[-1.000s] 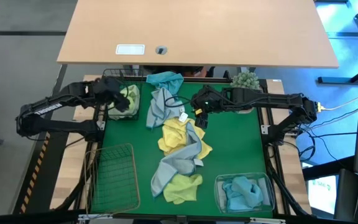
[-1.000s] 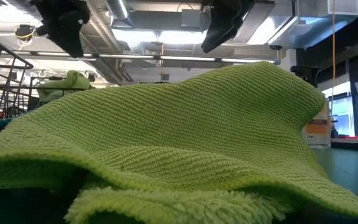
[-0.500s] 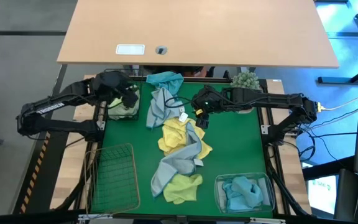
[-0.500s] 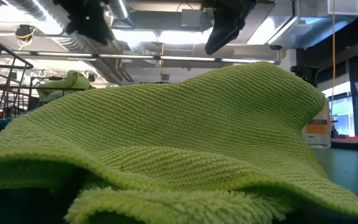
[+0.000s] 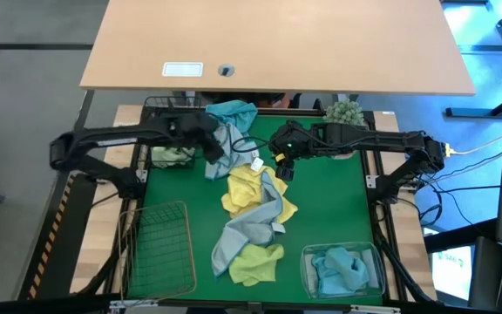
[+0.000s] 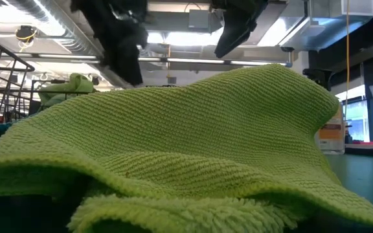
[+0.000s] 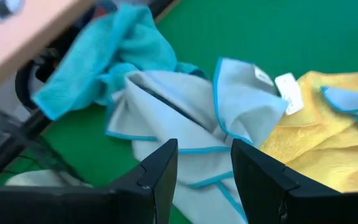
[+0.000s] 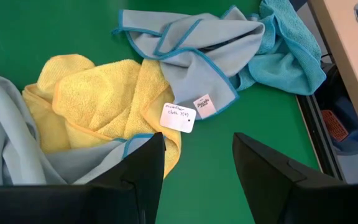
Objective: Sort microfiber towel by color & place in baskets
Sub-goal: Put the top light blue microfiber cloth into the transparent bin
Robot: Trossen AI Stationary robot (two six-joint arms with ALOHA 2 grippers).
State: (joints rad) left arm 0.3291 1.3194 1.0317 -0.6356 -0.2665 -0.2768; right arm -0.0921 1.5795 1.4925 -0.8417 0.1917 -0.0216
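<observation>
A long heap of microfiber towels (image 5: 249,196) runs down the middle of the green table mat (image 5: 338,205) and blocks the centre. Right of the heap, bare mat lies open as far as the clear plastic tub (image 5: 342,269), which holds teal cloth. Left of the heap, a narrower bare strip separates it from the empty tan wire basket (image 5: 158,249). Above the heap's far end, the left gripper (image 5: 212,150) and right gripper (image 5: 282,166) both hang with fingers parted, crowding that end.
</observation>
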